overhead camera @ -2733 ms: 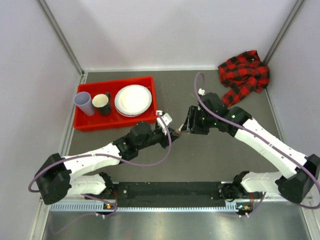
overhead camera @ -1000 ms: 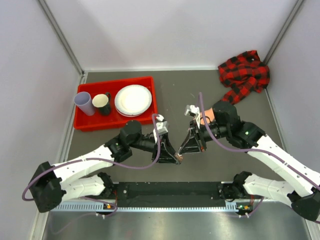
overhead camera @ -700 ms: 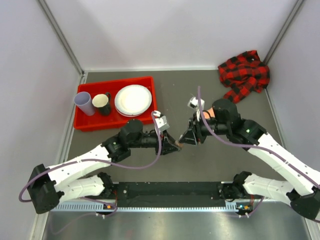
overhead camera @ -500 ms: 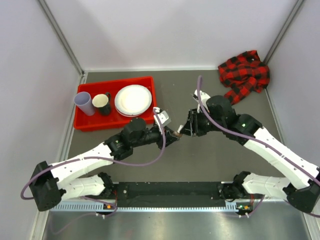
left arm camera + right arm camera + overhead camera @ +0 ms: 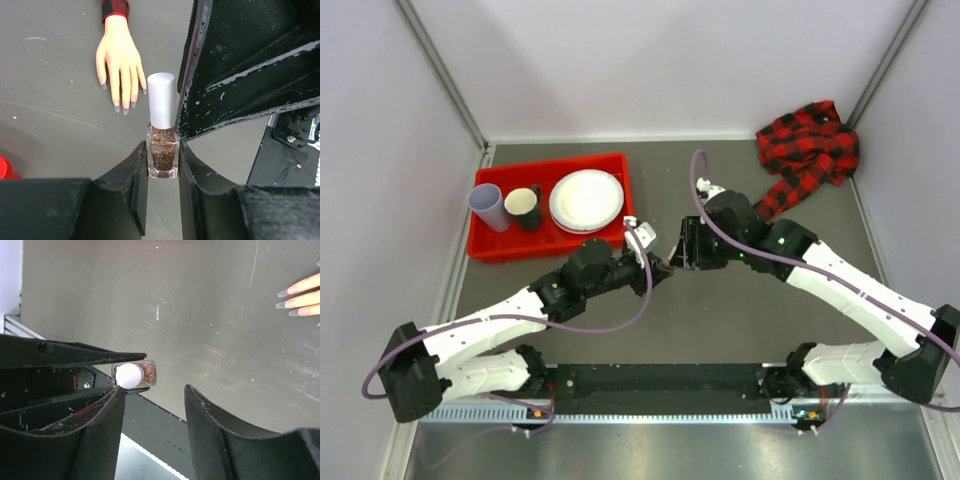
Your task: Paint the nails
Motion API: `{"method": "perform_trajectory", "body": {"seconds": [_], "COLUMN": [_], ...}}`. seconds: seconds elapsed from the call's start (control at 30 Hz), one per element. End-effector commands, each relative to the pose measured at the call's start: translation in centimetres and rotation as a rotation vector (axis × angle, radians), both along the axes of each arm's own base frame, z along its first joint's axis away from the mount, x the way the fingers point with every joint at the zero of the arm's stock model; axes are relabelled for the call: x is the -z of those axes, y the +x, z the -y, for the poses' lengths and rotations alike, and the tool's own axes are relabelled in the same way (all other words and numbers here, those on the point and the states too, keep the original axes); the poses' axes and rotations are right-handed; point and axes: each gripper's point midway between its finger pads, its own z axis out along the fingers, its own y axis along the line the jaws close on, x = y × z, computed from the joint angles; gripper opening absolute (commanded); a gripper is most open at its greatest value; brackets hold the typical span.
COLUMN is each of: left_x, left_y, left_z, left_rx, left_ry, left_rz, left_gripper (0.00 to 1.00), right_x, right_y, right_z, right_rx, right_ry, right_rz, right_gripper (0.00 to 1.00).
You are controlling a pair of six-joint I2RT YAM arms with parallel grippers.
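A small clear polish bottle (image 5: 163, 152) of coppery glitter with a white cap (image 5: 162, 100) stands upright between the fingers of my left gripper (image 5: 161, 146), which is shut on its glass body. My right gripper (image 5: 155, 389) is open, and the cap (image 5: 129, 375) sits just off one of its fingertips (image 5: 118, 392), not clamped. The peach mannequin hand (image 5: 119, 55) lies flat on the table beyond the bottle, its long nails (image 5: 120, 106) pointing toward me. Three of its nailed fingers (image 5: 300, 297) show at the right wrist view's edge. In the top view both grippers (image 5: 670, 260) meet mid-table and the right arm hides the hand.
A red tray (image 5: 510, 248) at the back left holds two cups (image 5: 505, 206) and a white plate (image 5: 586, 199). A red-and-black plaid cloth (image 5: 808, 145) lies bunched in the back right corner. Grey walls close in the sides and the back.
My right gripper's jaws are still open. Both grippers have stayed near the middle of the table, the left one still holding the bottle.
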Motion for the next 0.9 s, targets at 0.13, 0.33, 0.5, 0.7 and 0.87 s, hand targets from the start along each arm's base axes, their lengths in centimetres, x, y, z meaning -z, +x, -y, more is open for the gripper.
{"method": "perform_trajectory", "body": {"seconds": [0.13, 0.33, 0.5, 0.7, 0.87], "left_x": [-2.2, -1.8, -1.8, -3.0, -5.5], "left_y": [-0.4, -0.4, -0.4, -1.5, -7.0], "left_z": [0.0, 0.0, 0.1, 0.3, 1.4], "left_rx": [0.015, 0.015, 0.023, 0.063, 0.354], "left_ry": [-0.068, -0.061, -0.06, -0.117, -0.229], "left_rz": [0.068, 0.062, 0.062, 0.033, -0.003], "left_gripper": [0.0, 0.0, 0.0, 0.0, 0.0], "right_x": [-2.9, -2.5, -2.4, -1.9, -1.8], "right_y": [1.8, 1.8, 1.5, 0.5, -2.1], "right_z": [-1.7, -2.4, -3.0, -2.8, -2.8], "right_rx": [0.004, -0.017, -0.042, -0.128, -0.4], "right_ry": [0.044, 0.042, 0.065, 0.049, 0.068], "right_rz": [0.083, 0.067, 0.05, 0.066, 0.188], "right_gripper": [0.45, 0.4, 0.31, 0.0, 0.0]}}
